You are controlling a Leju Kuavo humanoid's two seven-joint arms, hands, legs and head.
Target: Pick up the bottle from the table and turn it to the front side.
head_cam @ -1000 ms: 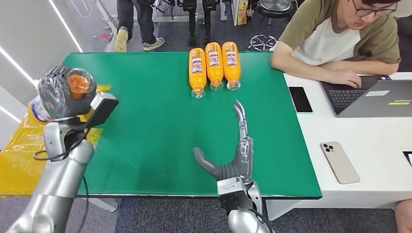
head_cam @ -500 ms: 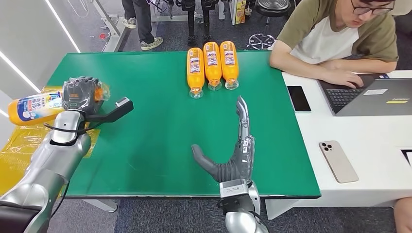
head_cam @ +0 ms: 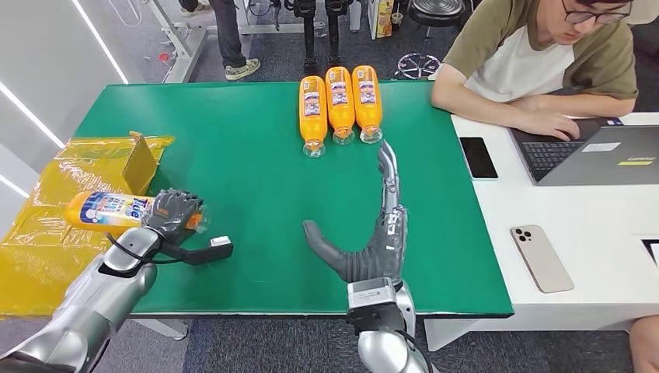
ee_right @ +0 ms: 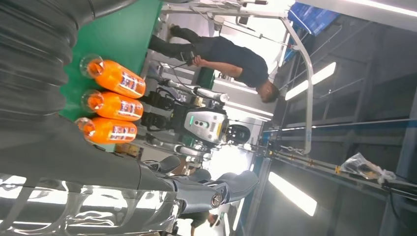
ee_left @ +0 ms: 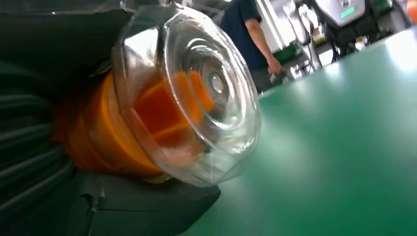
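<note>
My left hand [head_cam: 172, 214] grips an orange bottle [head_cam: 109, 210] by its capped end, holding it level just above the green table's [head_cam: 249, 163] front left corner, its blue and white label facing up. The left wrist view looks straight at that bottle's clear domed cap [ee_left: 189, 93] with the dark fingers [ee_left: 29, 147] wrapped behind it. My right hand [head_cam: 374, 233] is open, fingers stretched flat and pointing toward the far edge near the table's front middle. Three more orange bottles [head_cam: 339, 105] lie side by side at the far edge, caps toward me, also in the right wrist view [ee_right: 114, 105].
A yellow plastic sheet [head_cam: 47, 233] with a small cardboard box [head_cam: 140, 162] lies on the table's left end. A person in an olive shirt [head_cam: 536, 54] works at a laptop [head_cam: 598, 155] on the adjoining white table; two phones [head_cam: 480, 158] [head_cam: 542, 259] lie there. Another person [head_cam: 233, 35] stands beyond the table.
My left arm has swung down and toward me with the bottle, from shoulder height beside the table to low over its front left corner. The right hand has barely moved.
</note>
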